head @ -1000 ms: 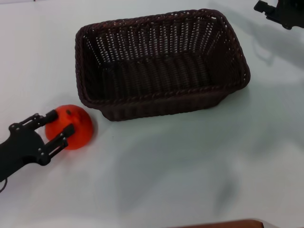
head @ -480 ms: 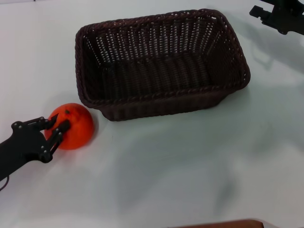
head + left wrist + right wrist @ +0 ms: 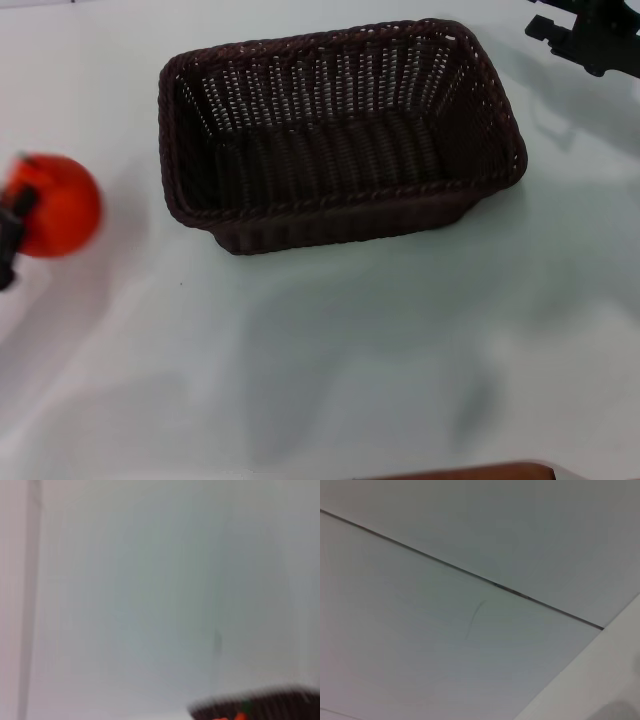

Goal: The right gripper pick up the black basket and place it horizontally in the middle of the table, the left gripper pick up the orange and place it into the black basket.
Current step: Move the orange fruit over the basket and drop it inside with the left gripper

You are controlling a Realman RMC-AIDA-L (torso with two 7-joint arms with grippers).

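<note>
The black basket stands open side up on the white table, lying crosswise in the far middle, empty. The orange is at the far left edge of the head view, raised off the table and blurred by motion. My left gripper is shut on it, mostly cut off by the frame edge. A sliver of orange under a dark blurred shape shows in the left wrist view. My right gripper is at the far right corner, well apart from the basket.
A brown strip shows at the table's near edge. The right wrist view shows only white table with a thin dark seam.
My left gripper closed on the orange and has lifted it up and to the left, away from the basket's near left corner. The basket has not moved. The right gripper barely shifted.
</note>
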